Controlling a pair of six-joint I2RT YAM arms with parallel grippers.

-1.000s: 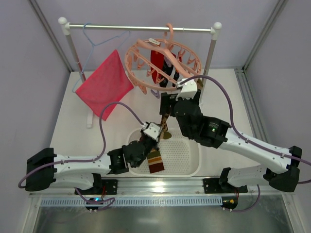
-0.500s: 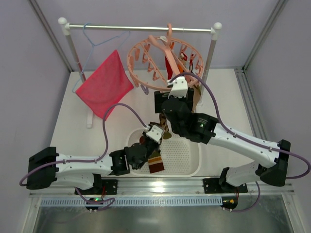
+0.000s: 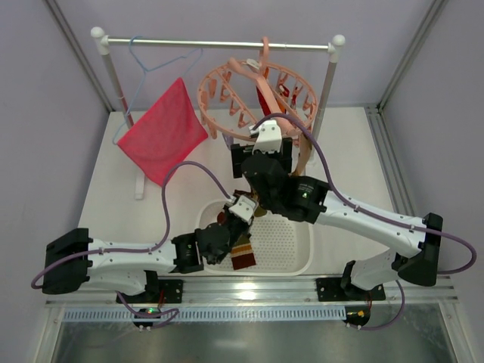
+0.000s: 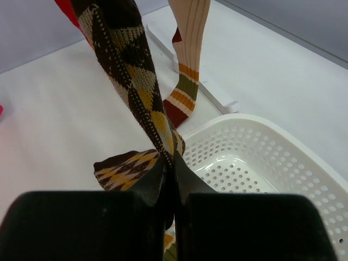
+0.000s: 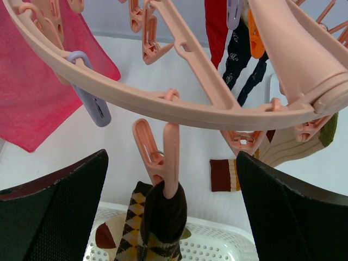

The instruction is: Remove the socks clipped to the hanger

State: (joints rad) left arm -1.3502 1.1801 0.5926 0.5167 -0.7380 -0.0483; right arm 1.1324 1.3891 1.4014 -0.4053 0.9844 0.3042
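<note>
Hanger: salmon ring hanger (image 5: 217, 109) hooked over the rail (image 3: 219, 44); clips dangle from its rim and crossbars.
Argyle sock: brown-and-tan argyle sock (image 4: 130, 70) held at its cuff by a clip (image 5: 172, 147) on the hanger's near rim. From there it runs down to the left pincer.
Left pincer: left pincer (image 4: 169, 168) sits below the hanger's near rim, fingers pressed together on the argyle sock near its foot. The toe end folds out to one side of the fingers.
Right pincer: right pincer (image 5: 171, 157) sits just under the hanger's near rim, fingers wide apart. One finger stands on each side of the clip and cuff, touching neither in the wrist view.
Striped sock: tan striped sock (image 4: 187, 54) hangs free under the hanger, just behind the argyle sock.
Red sock, navy socks: red sock (image 5: 216, 27) and navy socks (image 5: 235, 54) hang from clips under the hanger's far side.
Basket: white perforated basket (image 4: 283, 163) stands on the bench (image 3: 113, 189) below the hanger's near rim. A second striped sock (image 3: 242, 257) lies in it, partly hidden by the left arm.
Cloth: pink-red cloth (image 3: 162, 128) hangs left of the hanger, apart from it.
</note>
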